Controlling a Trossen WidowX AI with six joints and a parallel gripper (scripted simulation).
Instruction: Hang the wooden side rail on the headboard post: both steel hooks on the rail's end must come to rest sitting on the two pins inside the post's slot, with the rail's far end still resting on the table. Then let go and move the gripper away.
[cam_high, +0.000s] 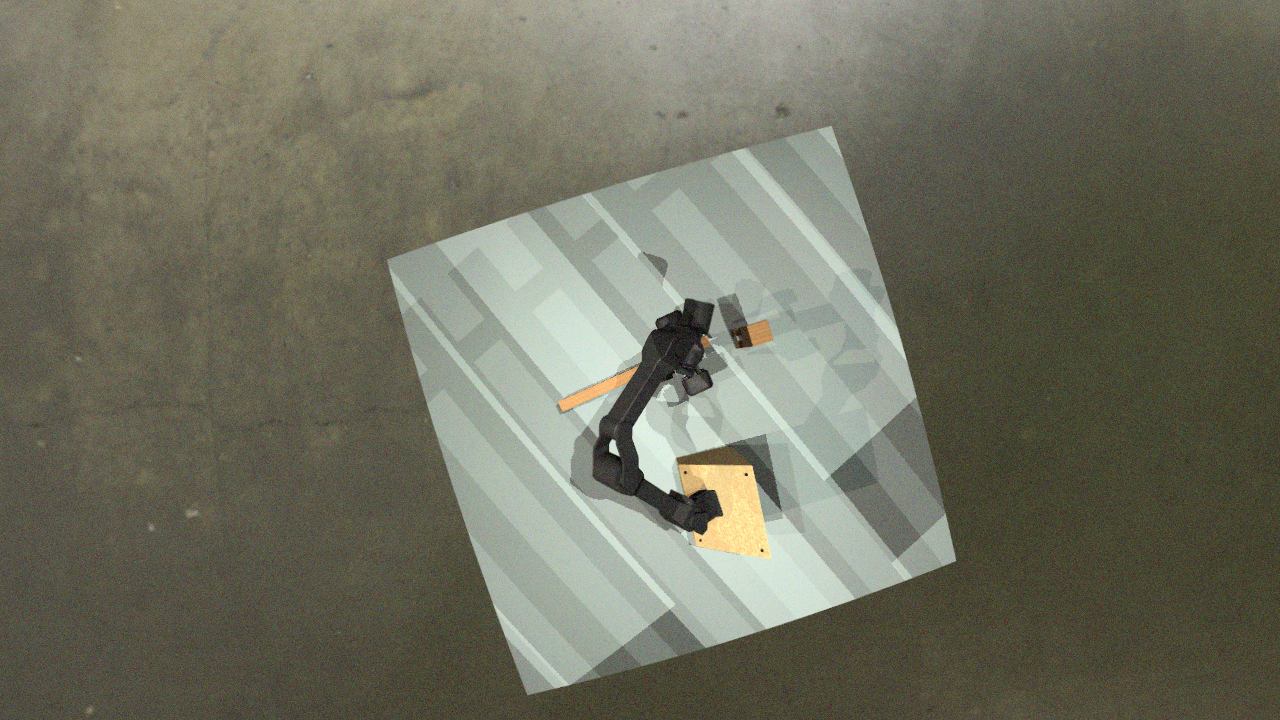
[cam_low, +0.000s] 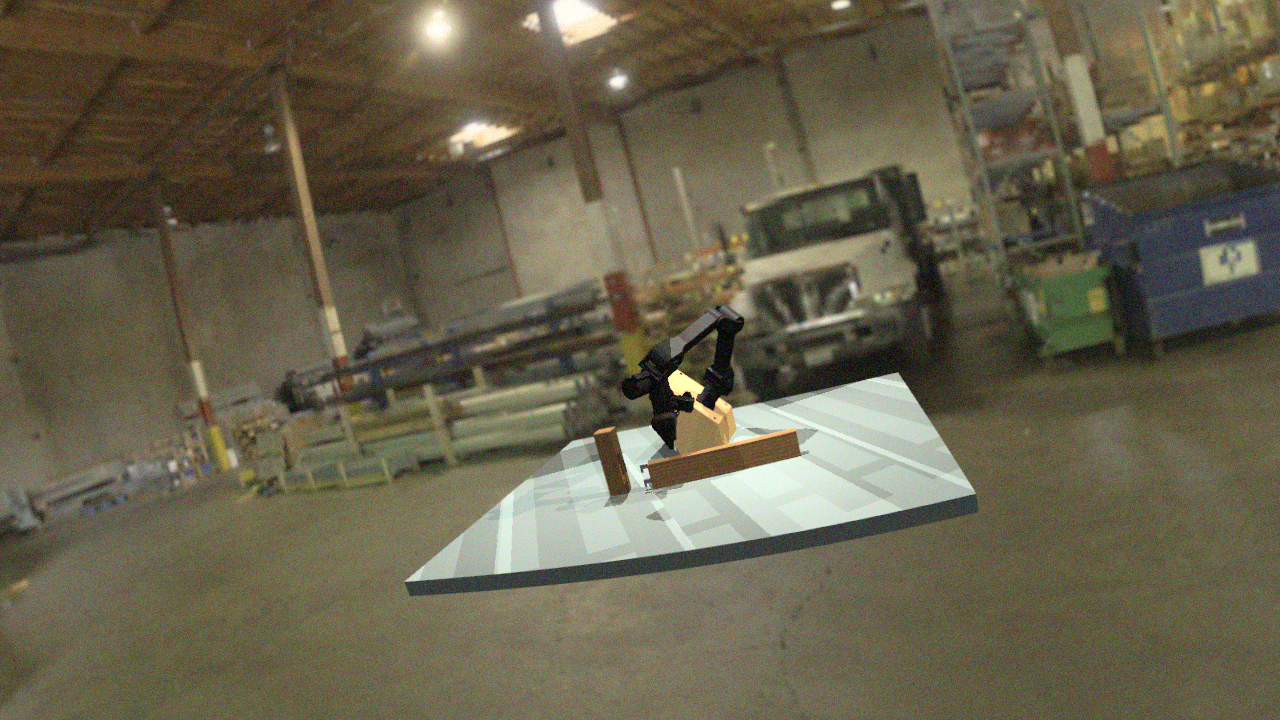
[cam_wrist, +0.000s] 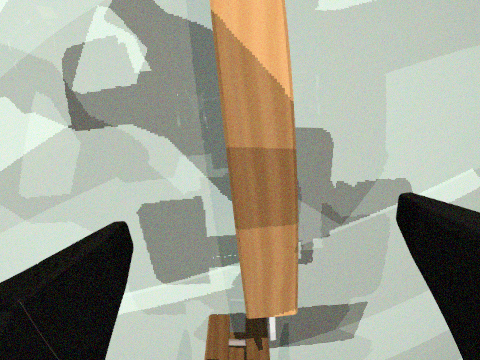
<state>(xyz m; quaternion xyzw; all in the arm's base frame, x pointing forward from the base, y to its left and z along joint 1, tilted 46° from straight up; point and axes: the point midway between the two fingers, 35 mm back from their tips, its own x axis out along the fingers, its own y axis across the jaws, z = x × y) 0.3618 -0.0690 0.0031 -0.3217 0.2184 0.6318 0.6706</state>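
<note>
The wooden side rail stands on its long narrow edge on the table. Its steel hooks face the headboard post, which stands upright. In the exterior view, a small gap separates hooks and post. The post's slot faces the rail; a pin shows in the wrist view. My gripper is open and empty, above the rail near its hook end. Its fingers are on either side of the rail in the wrist view, touching nothing.
A pale wooden base block with a sloping top carries the arm. It stands on the same table, on the side of the rail where the arm reaches over. The post is close beyond the rail's hook end.
</note>
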